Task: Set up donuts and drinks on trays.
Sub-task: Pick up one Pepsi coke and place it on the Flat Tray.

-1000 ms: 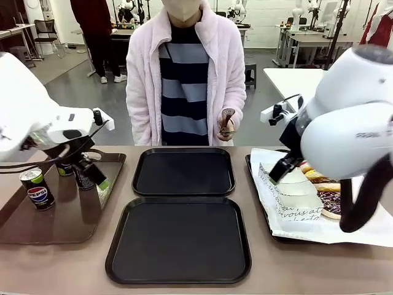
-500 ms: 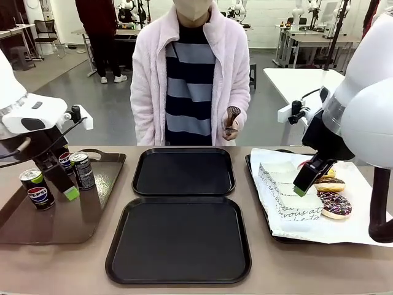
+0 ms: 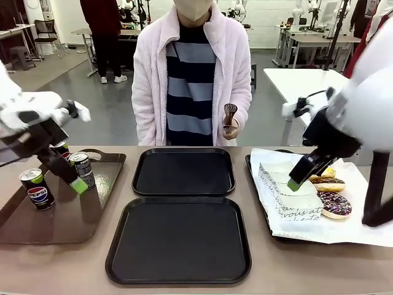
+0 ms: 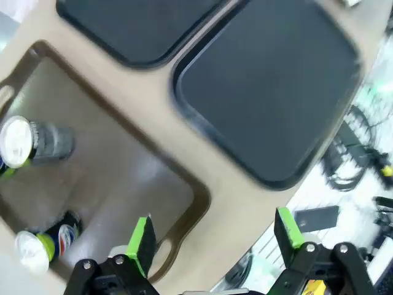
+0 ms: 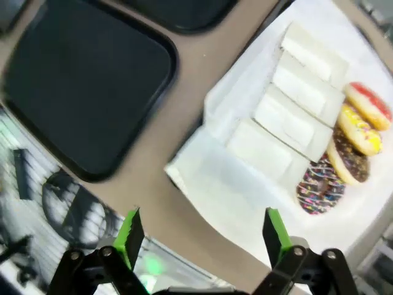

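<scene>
Two matching black trays lie mid-table, the far tray (image 3: 184,172) and the near tray (image 3: 179,241). Three Pepsi cans stand on the brown tray at the left: one in front (image 3: 37,188) and two farther back (image 3: 81,169). My left gripper (image 3: 75,183) hangs open just in front of the back pair, its fingers (image 4: 142,243) holding nothing. At the right, several donuts (image 3: 334,204) lie on white printed paper. My right gripper (image 3: 293,183) hovers open above the paper, left of the donuts (image 5: 319,184), with nothing between its fingers (image 5: 130,232).
The glossy brown tray (image 3: 67,218) with handles carries the cans. Several white paper holders (image 5: 295,123) lie flat beside the donuts on the paper-lined tray (image 3: 288,212). A person stands at the far edge, one hand holding a small brown object (image 3: 229,115).
My left gripper has backed off leftward from the back cans and lifted slightly. My right gripper has swung right and up, closer to the donuts. Cans and donuts have not moved.
</scene>
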Controlling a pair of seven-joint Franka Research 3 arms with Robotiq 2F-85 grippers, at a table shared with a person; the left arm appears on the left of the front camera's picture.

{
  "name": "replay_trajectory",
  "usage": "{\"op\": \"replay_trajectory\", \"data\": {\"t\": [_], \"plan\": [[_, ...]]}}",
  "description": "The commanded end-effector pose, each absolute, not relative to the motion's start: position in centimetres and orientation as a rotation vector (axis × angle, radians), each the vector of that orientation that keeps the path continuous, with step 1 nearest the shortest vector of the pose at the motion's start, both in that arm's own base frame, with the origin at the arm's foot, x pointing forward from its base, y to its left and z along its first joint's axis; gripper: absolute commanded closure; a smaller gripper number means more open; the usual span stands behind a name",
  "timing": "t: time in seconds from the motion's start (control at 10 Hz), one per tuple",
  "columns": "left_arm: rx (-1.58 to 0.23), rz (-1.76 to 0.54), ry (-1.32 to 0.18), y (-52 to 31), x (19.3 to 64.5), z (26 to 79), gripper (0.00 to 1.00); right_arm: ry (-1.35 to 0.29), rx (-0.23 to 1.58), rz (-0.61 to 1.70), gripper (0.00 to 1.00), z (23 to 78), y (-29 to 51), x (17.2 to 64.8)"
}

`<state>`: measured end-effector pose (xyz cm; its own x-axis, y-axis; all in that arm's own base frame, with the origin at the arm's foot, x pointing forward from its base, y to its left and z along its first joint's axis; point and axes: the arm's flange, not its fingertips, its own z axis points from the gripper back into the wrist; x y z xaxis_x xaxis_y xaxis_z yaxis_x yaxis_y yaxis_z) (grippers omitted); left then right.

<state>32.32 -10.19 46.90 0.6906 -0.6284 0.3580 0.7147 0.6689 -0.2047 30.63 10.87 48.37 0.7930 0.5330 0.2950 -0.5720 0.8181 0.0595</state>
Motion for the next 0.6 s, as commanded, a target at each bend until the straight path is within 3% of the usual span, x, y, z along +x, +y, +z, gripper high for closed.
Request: {"op": "replay_trajectory", "data": {"t": [0.0, 0.2, 0.5], "plan": [[-0.891, -0.657, -0.364, -3.3, 31.5, 45.0, 0.0, -0.396, 0.627, 0.416, 0.0, 44.8, 3.7, 28.8], [-1.233, -0.534, -0.42, 1.8, 31.7, 44.5, 0.0, -0.491, 0.953, 0.274, 0.0, 44.3, -2.8, 28.1], [-1.466, -0.381, -0.483, 8.5, 31.8, 42.6, 0.0, -0.464, 1.179, 0.117, 0.0, 42.6, -12.6, 27.5]]}}
